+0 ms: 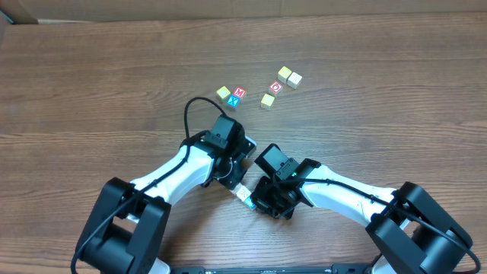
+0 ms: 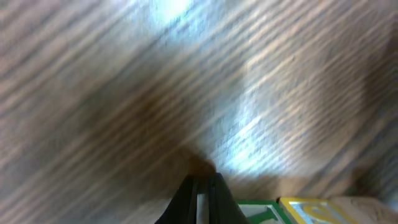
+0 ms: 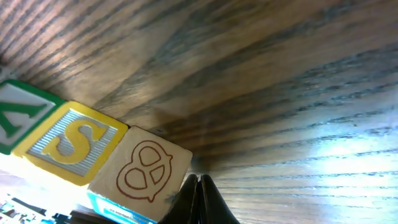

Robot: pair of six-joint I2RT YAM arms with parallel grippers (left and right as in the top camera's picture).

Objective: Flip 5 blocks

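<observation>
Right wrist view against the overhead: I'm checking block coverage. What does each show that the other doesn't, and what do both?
Only the right wrist: faces in a row, a green-bordered block, a yellow S block and a cream pretzel block, with the shut right fingers at the pretzel block's corner. Only the overhead: the left arm, the right arm and far blocks, among them a red M block and a red O block. Both: the wooden table and that row, tiny overhead between the arms.

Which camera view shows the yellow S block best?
Right wrist: the yellow S block sits large with its letter readable. The left wrist view shows only a blurred yellow corner, likely the same block; overhead it cannot be made out.
</observation>
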